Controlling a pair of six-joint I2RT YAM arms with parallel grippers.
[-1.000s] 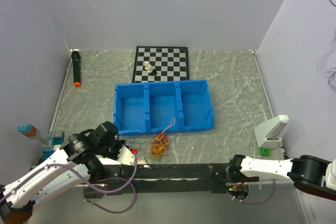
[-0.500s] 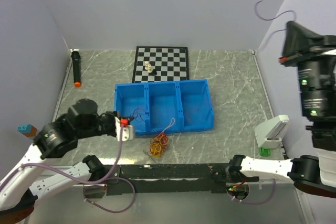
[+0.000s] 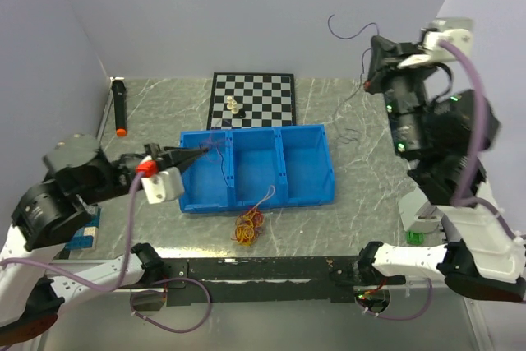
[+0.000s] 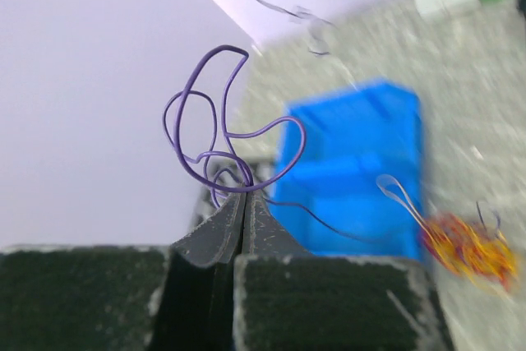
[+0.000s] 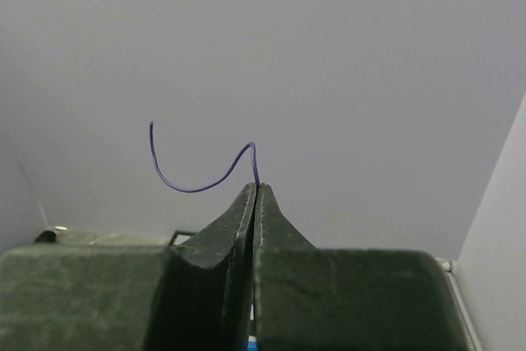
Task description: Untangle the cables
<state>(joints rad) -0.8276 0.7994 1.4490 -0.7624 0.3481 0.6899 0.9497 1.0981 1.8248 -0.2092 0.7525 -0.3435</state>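
The cables point(image 3: 249, 227) lie as a small yellow, orange and red bunch on the table in front of the blue bin point(image 3: 307, 188); the left wrist view shows the cables point(image 4: 470, 246) blurred at lower right. My left gripper point(image 3: 212, 146) hovers over the bin's left compartment, shut on a looped purple cable point(image 4: 209, 118) at its tips point(image 4: 244, 195). My right gripper point(image 3: 376, 40) is raised high at the right, shut on a thin purple wire point(image 5: 191, 184) that curls above its tips point(image 5: 256, 188). A fine strand point(image 3: 352, 121) hangs below it.
A chessboard point(image 3: 251, 99) with a few pieces point(image 3: 233, 106) lies behind the bin. A black marker point(image 3: 120, 107) rests at far left. A white block point(image 3: 424, 208) and a green part point(image 3: 413, 237) stand at right, toy bricks point(image 3: 82, 233) at left.
The left arm rose from the table's front edge. The left lifted a purple cable up from the bunch and over the bin. The right moved inward and lower, carrying a purple wire end.
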